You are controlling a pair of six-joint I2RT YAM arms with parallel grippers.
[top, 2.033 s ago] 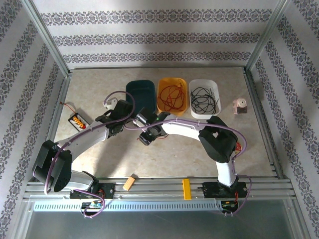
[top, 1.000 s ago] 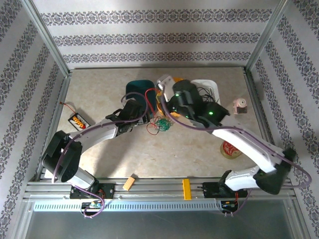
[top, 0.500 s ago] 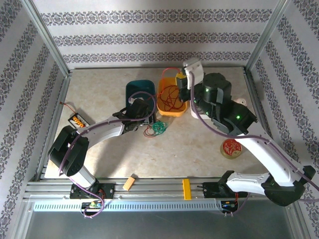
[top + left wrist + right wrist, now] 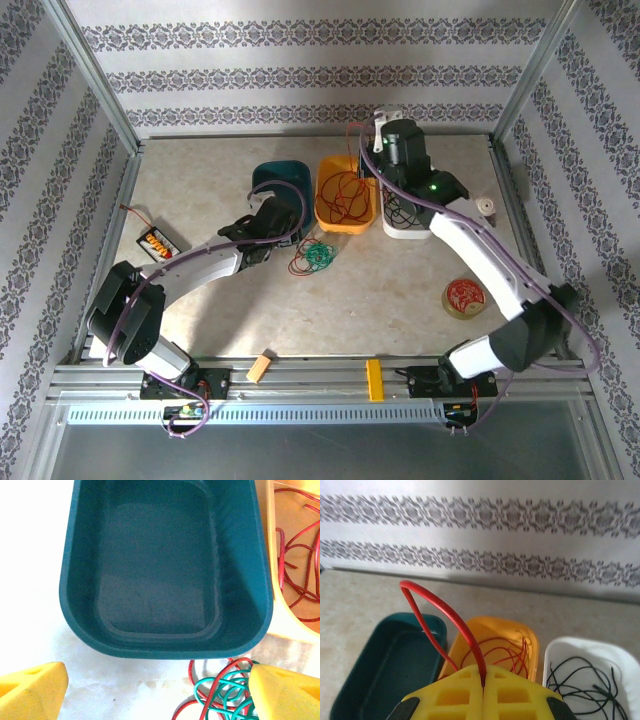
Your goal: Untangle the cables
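Observation:
A tangle of green and red cables lies on the table just in front of the teal bin. In the left wrist view the green cable and a red cable sit against my right fingertip. My left gripper is open, low over the table at the bin's near rim. My right gripper is shut on a red cable that arches up from the jaws. It hangs raised over the orange bin.
The orange bin holds red cables. A white bin holds black cables. A battery box lies far left, a tape roll front right and a pink object right. Orange blocks sit on the front rail.
My right arm has carried the red cable up and back from the tangle to above the orange bin. The left gripper has stayed open by the teal bin, shifting slightly.

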